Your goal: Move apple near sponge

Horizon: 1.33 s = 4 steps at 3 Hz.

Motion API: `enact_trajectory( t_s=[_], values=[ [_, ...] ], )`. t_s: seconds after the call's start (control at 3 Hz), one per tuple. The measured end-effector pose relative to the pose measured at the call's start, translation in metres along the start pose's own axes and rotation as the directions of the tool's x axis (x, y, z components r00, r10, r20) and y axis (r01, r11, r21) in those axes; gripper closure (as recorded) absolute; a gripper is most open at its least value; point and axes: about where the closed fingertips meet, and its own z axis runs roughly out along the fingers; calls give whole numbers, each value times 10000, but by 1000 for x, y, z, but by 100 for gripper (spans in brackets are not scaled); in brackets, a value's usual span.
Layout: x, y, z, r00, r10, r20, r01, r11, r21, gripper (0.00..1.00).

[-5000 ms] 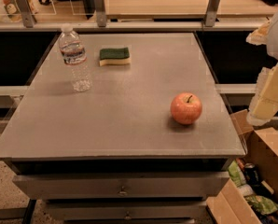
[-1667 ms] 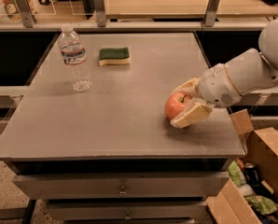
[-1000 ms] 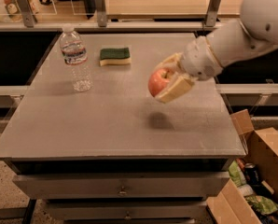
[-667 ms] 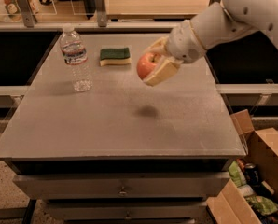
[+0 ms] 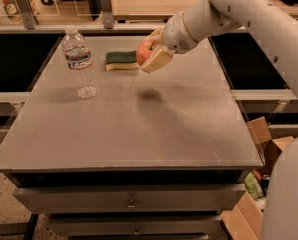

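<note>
The red-orange apple (image 5: 144, 52) is held in my gripper (image 5: 152, 54), lifted above the grey table (image 5: 134, 119). The gripper's tan fingers (image 5: 158, 61) are closed around the apple, with the white arm reaching in from the upper right. The sponge (image 5: 121, 60), dark green on top with a pale yellow base, lies flat on the table just left of the apple and gripper. The apple's shadow falls on the table below and slightly nearer to the camera.
A clear plastic water bottle (image 5: 80, 64) stands upright left of the sponge. Cardboard boxes (image 5: 263, 149) sit on the floor at the right of the table. A rail and posts run behind the table's far edge.
My gripper closed on the apple at the right side of the table, lifted it, and carried it left and toward the back, ending beside the sponge.
</note>
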Motion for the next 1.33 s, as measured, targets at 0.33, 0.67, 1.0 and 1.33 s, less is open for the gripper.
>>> enact_trajectory(
  t_s=[0.33, 0.67, 1.0, 1.33],
  values=[
    [11, -24, 22, 9986, 523, 24, -523, 9955, 784, 100],
    [23, -35, 41, 9956, 937, 68, -939, 9902, 1036, 82],
    [32, -34, 56, 9923, 1238, -20, -1231, 9879, 946, 59],
    [34, -31, 65, 9905, 1363, -153, -1348, 9880, 753, 36]
  ],
)
